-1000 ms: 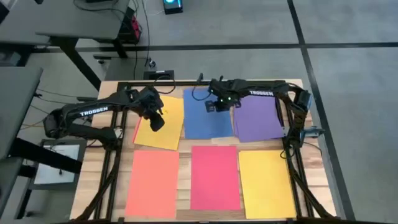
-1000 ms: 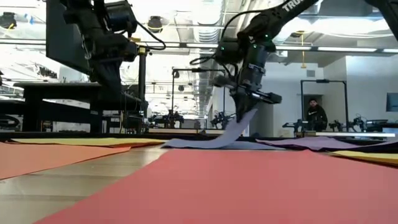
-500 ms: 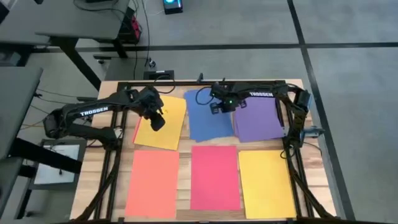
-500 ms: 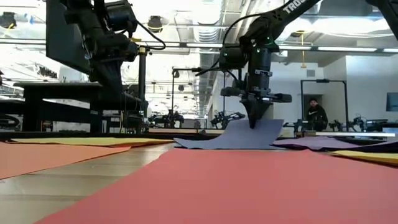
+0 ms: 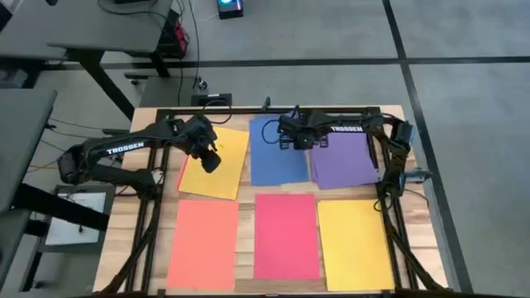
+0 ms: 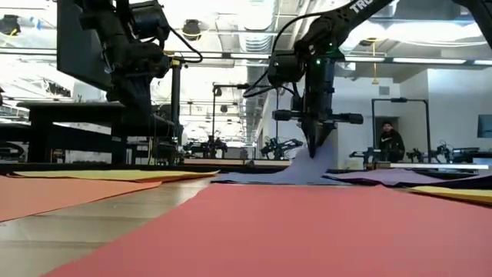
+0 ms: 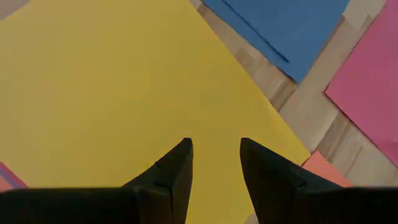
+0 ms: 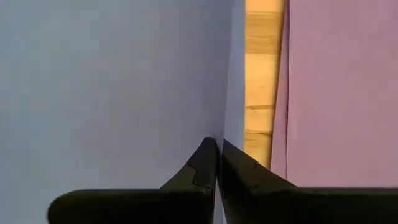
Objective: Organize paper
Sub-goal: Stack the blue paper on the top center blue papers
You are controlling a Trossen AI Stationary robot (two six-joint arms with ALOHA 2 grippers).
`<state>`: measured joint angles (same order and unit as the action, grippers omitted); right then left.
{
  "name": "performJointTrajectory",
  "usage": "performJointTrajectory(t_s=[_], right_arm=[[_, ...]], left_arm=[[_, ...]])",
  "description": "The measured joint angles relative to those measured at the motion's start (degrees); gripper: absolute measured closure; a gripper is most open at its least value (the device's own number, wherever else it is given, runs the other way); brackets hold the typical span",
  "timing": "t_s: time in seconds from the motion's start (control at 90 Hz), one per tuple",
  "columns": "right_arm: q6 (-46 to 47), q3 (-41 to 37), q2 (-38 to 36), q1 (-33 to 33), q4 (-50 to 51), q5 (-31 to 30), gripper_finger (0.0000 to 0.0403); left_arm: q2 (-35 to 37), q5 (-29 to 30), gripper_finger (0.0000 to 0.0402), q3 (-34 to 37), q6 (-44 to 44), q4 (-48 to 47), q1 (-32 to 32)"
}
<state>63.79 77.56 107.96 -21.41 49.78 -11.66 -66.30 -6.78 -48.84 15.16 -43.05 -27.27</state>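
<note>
Blue rectangular paper sheet (image 5: 277,155) lies in far row of pale wooden tabletop (image 5: 247,217), between tilted yellow sheet (image 5: 217,163) and purple sheet (image 5: 342,159). Its edge nearest purple is pinched by right gripper (image 5: 287,141), fingers pressed together on it; in low view that edge is seen lifted off the table into a peak (image 6: 314,163). Left gripper (image 7: 214,151) is held over yellow sheet, fingers slightly spread, nothing gripped. Near row: salmon-orange sheet (image 5: 204,243), pink-red sheet (image 5: 286,234), 2nd yellow sheet (image 5: 354,242), all flat.
</note>
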Motion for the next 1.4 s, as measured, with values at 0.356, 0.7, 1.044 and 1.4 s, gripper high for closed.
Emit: performJointTrajectory(t_s=[0.356,0.7,1.044,1.4], right_arm=[[-5.71,0.00,0.02,1.84,0.15,0.63,0.0403],[-13.71,0.00,0.02,1.94,-1.61,0.63,0.0403],[-12.87,0.02,0.02,1.35,-0.17,2.16,0.0394],[-15.12,0.02,0.04,0.09,-0.29,4.37,0.0285]], left_arm=[[0.00,0.06,0.0283,0.00,-2.24,0.00,0.02],[0.00,0.10,0.0283,0.00,-2.73,0.02,0.00],[0.00,0.10,0.0283,0.02,-2.73,0.00,0.00],[0.00,0.10,0.0283,0.02,-2.42,0.00,0.00]])
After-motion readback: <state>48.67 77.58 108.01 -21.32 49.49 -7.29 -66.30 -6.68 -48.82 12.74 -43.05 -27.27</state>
